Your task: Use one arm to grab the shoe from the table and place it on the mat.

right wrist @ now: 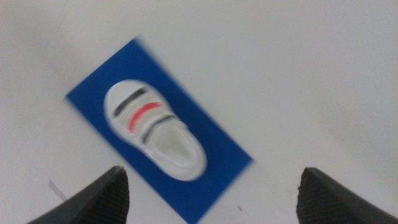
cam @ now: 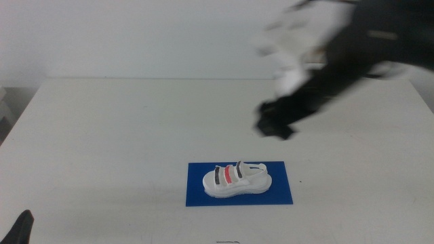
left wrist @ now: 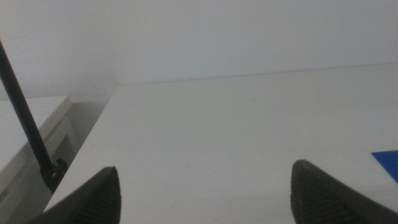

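The white shoe (cam: 237, 180) with two dark straps and a red-pink one lies on its sole on the deep blue mat (cam: 285, 193), near the table's front middle. It also shows in the right wrist view (right wrist: 155, 137) on the mat (right wrist: 211, 149). My right gripper (cam: 274, 125) is blurred, up above the table behind and right of the shoe, open and empty (right wrist: 211, 193). My left gripper (left wrist: 205, 193) is open and empty at the table's front left corner (cam: 17, 227). A corner of the mat (left wrist: 388, 163) shows in the left wrist view.
The white table (cam: 102, 135) spreads wide around the mat. Its left edge (left wrist: 93, 137) drops off next to a white cabinet (left wrist: 31, 124) with a thin black rod (left wrist: 25, 118) in front of it.
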Tool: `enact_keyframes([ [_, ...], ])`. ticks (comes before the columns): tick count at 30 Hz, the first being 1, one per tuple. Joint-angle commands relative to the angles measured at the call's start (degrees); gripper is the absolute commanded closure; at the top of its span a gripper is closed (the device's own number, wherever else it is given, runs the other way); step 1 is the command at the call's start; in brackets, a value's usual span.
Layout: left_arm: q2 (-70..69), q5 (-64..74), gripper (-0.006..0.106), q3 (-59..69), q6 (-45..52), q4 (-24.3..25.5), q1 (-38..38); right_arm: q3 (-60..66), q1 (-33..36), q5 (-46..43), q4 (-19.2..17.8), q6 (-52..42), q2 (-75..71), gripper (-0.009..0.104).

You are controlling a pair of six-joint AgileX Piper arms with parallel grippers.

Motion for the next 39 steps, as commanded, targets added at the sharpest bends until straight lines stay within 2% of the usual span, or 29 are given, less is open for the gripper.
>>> enact_keyframes([
  [1, -1.1, -4.7, 0.007, -0.2, -0.8, -0.5, -0.2, 8.4, -3.3, -10.9, 0.0, 7.1, -12.5, 0.006],
  [3, -1.1, -4.7, 0.007, -0.2, -0.8, -0.5, -0.2, 18.2, -6.2, -19.5, -0.6, 9.6, -22.1, 0.008],
  [7, -1.1, -4.7, 0.007, -0.2, -0.8, -0.5, -0.2, 33.5, -11.1, -30.6, -0.1, 9.9, -39.8, 0.011],
  [14, -1.1, -4.7, 0.007, -0.2, -0.8, -0.5, -0.2, 46.3, -19.4, -33.9, -1.9, 9.9, -60.1, 0.012],
  [19, -1.1, -4.7, 0.007, -0.2, -0.8, -0.5, -0.2, 56.9, -19.8, -44.2, -2.2, 7.7, -74.6, 0.012],
  [25, -1.1, -4.7, 0.007, -0.2, -0.8, -0.5, -0.2, 65.2, -19.8, -43.7, -1.8, 7.2, -86.2, 0.012],
  [32, -1.1, -4.7, 0.007, -0.2, -0.8, -0.5, -0.2, 70.0, -19.8, -43.5, -0.6, 7.2, -89.7, 0.012],
  [39, -1.1, -4.7, 0.007, -0.2, -0.8, -0.5, -0.2, 79.3, -19.8, -43.5, -2.6, 7.2, -92.1, 0.012],
])
